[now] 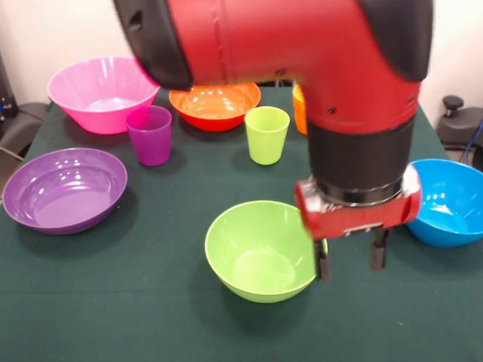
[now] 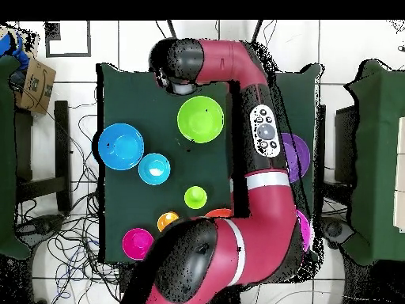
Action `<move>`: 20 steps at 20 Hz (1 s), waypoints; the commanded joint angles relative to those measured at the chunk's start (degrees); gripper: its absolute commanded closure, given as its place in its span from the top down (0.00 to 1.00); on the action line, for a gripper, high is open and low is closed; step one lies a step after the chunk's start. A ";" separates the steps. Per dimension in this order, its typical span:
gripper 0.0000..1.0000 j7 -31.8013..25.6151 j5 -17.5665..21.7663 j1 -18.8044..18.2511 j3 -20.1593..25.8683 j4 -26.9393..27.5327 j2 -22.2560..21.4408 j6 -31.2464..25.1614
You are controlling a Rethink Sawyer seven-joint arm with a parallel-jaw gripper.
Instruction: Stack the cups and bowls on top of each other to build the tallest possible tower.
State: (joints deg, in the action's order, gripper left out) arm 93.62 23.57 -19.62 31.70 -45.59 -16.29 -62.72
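Observation:
My gripper [image 1: 351,260] is open and empty, low over the table, just right of the lime green bowl [image 1: 260,250], one finger [image 1: 323,265] in front of its rim, clear of it. The big blue bowl [image 1: 445,202] is further right. The shallow purple bowl [image 1: 64,188] is at the left. At the back stand the big pink bowl [image 1: 102,92], the orange bowl [image 1: 215,105], the purple cup [image 1: 150,134], the lime green cup [image 1: 267,134] and the orange cup [image 1: 299,109], half hidden by my arm. Overhead shows the small light blue bowl [image 2: 154,169] and a small reddish-pink bowl [image 2: 138,242]. Nothing is stacked.
The dark green table [image 1: 151,317] has its front edge close below the lime green bowl. My arm [image 2: 261,142] covers the table's right side in the overhead view. Dark green side tables and a cardboard box [image 2: 35,79] flank it.

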 commanded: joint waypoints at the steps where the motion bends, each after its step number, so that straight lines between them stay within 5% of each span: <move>1: 1.00 -22.94 4.56 -2.07 1.43 4.56 4.14 -7.97; 7: 1.00 -22.90 3.52 -3.67 0.43 1.99 2.92 -7.68; 20: 1.00 -16.94 2.79 -7.34 -1.29 -16.60 -7.47 -0.30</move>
State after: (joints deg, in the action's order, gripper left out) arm 89.10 23.95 -25.96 31.81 -50.11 -17.17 -63.89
